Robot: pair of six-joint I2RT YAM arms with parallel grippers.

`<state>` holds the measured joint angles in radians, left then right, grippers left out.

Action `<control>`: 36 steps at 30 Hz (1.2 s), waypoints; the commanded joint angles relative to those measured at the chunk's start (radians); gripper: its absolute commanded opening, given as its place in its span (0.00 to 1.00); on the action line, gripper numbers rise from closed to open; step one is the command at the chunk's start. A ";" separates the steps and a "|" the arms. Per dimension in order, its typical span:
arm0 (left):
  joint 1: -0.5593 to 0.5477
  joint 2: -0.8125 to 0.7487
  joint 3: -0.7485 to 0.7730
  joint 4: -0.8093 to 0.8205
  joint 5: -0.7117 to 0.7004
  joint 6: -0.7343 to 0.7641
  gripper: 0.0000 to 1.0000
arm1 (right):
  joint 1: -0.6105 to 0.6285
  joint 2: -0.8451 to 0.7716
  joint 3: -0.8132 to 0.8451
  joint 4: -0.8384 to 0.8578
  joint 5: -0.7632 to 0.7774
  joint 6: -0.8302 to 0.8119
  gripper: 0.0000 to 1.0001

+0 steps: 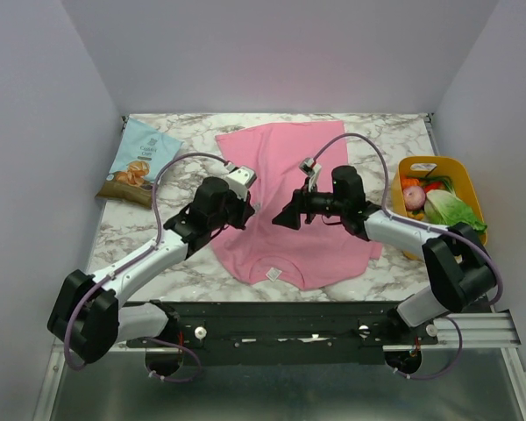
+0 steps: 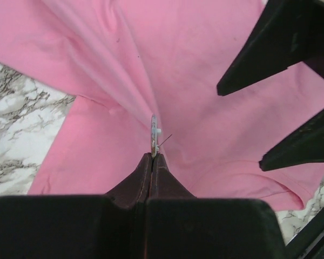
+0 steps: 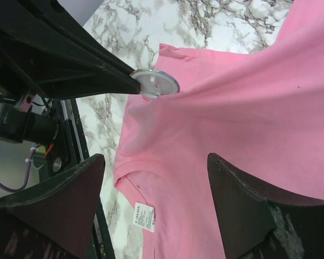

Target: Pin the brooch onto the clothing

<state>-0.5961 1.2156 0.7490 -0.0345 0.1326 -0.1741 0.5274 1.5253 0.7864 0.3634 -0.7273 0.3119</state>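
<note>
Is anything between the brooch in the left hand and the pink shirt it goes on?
Nothing visible. The left hand holds the brooch in the air, well above the shirt; the open right hand faces it, apart.

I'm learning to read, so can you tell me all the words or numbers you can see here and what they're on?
Snack bag: pale print on its front, too blurred to read.
White neck label inside the pink T-shirt: tiny dark lines of print, too small to read.
Brooch: no writing shows.
No other text shows, so nothing here can be quoted.
</note>
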 commanded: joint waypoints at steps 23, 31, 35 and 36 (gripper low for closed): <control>0.137 -0.051 -0.145 0.311 0.427 -0.044 0.00 | 0.005 0.171 0.102 0.276 -0.178 0.026 0.84; 0.153 -0.067 -0.160 0.347 0.461 -0.071 0.00 | 0.013 0.183 0.108 0.278 -0.181 0.030 0.81; 0.157 -0.059 -0.166 0.375 0.479 -0.087 0.00 | 0.022 0.196 0.122 0.263 -0.193 0.029 0.76; 0.159 -0.059 -0.168 0.381 0.481 -0.091 0.00 | 0.025 0.200 0.123 0.263 -0.198 0.030 0.75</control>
<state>-0.4461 1.1671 0.5938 0.2771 0.5552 -0.2386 0.5365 1.6970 0.8726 0.6044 -0.8864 0.3435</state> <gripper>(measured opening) 0.009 0.774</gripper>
